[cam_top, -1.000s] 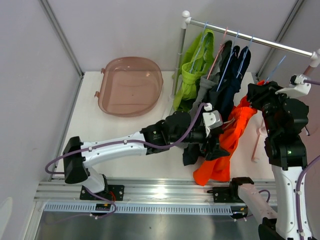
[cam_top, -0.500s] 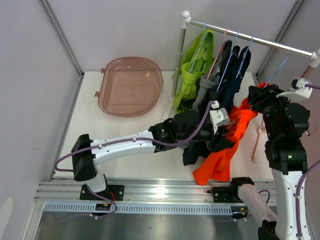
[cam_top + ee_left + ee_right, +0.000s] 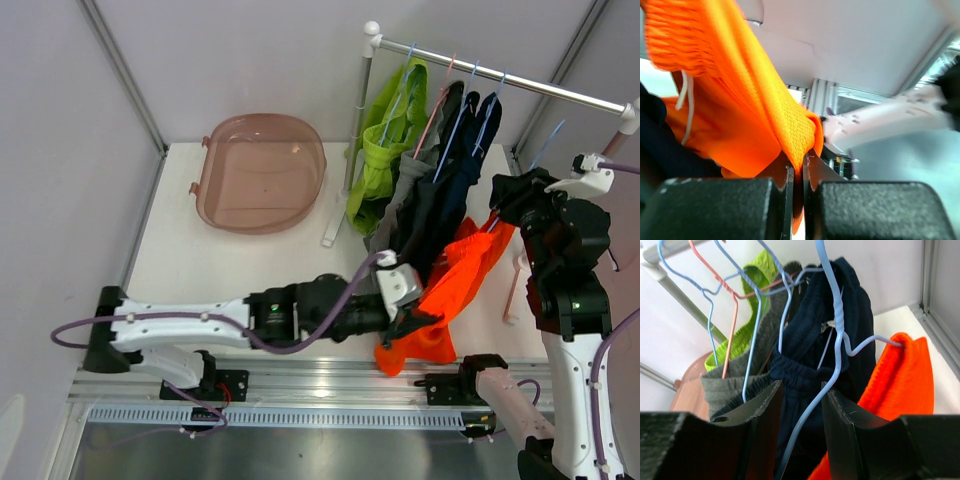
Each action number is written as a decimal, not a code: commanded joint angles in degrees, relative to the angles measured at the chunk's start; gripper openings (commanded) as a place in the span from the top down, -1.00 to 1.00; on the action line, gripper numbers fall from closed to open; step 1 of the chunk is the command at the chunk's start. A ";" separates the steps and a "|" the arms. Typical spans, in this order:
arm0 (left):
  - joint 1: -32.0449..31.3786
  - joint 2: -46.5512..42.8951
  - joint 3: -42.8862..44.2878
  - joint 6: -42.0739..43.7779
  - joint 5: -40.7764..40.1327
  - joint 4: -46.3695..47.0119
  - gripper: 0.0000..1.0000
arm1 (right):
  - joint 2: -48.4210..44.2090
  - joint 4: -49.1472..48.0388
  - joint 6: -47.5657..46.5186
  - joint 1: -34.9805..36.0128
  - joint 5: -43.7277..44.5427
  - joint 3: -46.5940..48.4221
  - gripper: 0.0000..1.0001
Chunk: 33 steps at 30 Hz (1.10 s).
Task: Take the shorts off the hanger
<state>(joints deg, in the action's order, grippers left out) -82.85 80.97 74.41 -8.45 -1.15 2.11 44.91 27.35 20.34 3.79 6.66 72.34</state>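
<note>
The left gripper (image 3: 799, 161) has its jaws pinched tight on a fold of the orange shorts (image 3: 455, 275), high over the near edge of the worktop (image 3: 190, 265), toward the right corner. The shorts stretch up to a blue hanger (image 3: 839, 325), whose wire passes through the right gripper (image 3: 799, 392) by the right edge. Whether that one clamps the wire cannot be told.
</note>
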 commanded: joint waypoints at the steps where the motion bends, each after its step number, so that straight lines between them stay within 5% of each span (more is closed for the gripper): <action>1: -5.73 -8.45 -5.93 -0.16 -8.50 -1.41 1.00 | 0.45 -4.59 -1.79 -0.19 3.71 2.63 1.00; 6: -9.61 -12.14 -16.46 -2.97 -8.17 3.50 1.00 | 1.50 -4.42 -2.58 -0.28 4.51 3.51 1.00; 12: -9.79 -9.08 -18.87 -3.42 -6.23 7.56 1.00 | 2.38 -3.10 -2.15 -0.28 4.16 5.27 1.00; 17: -6.11 2.51 -7.64 -2.71 -14.13 5.55 1.00 | 1.85 1.19 1.36 -0.28 0.39 7.82 1.00; 26: 9.36 26.49 26.43 -7.99 -12.04 -14.38 1.00 | 4.29 19.56 7.52 -0.36 -11.31 24.49 1.00; 29: 10.69 28.72 28.77 -8.51 -11.33 -16.70 1.00 | 6.42 25.28 6.21 -0.36 -12.11 33.38 1.00; 33: 10.43 21.98 17.91 -12.19 -8.18 -10.64 1.00 | 8.26 25.38 3.84 -0.28 -8.33 35.95 1.00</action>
<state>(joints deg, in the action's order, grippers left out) -70.83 109.43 96.88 -16.75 -12.62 -10.31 51.37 49.52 26.20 3.64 -2.52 106.87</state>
